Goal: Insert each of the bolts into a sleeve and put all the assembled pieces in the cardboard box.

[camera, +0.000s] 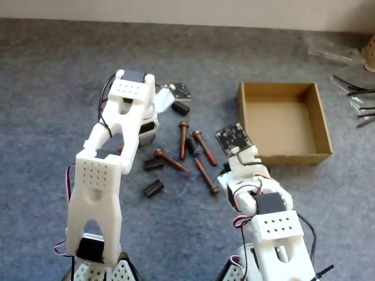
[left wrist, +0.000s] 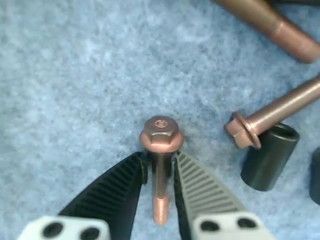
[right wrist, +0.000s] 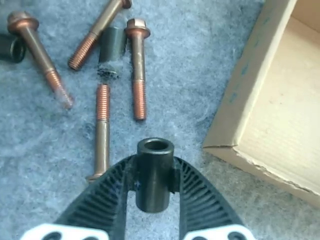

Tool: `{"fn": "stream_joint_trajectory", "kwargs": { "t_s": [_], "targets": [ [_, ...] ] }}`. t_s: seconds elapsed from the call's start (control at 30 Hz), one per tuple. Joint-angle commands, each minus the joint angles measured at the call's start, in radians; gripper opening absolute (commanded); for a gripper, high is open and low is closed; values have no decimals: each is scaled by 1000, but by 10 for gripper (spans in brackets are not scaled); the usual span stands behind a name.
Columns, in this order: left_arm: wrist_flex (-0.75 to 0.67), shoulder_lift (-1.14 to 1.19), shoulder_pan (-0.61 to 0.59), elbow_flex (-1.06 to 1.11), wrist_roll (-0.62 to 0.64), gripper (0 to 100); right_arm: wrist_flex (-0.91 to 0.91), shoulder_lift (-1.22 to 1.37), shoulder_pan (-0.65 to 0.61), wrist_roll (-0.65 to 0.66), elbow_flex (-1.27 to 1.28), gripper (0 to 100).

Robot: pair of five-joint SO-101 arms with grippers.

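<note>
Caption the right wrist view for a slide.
Right gripper grips a black sleeve; loose copper bolts lie on the grey carpet beyond, the cardboard box nearby.

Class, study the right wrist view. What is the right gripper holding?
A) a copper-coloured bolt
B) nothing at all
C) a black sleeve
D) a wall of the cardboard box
C: the right gripper is clamped on a black sleeve, gripped from both sides, with the sleeve's open bore showing at its far end.

Copper bolts, black sleeves, tan box, grey carpet.
</note>
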Motion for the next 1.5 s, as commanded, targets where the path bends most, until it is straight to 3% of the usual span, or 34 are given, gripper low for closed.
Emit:
{"fn": "stream_joint_trajectory", "kwargs": {
  "t_s": [0.0,0.4,1.13,1.27,1.47],
  "targets": [
    [-35,-12,30,-1,3,97,-25,-19,13,12,-10,5],
    [-155,-12,31,-2,8,98,-25,-19,13,12,-10,5],
    [-203,41,61,1,6,97,-25,-19,13,12,-10,5],
    [-204,70,64,1,3,0,-25,-19,13,12,-8,5],
    [-198,67,59,-1,9,5,-27,-16,8,12,-8,5]
  ]
}}
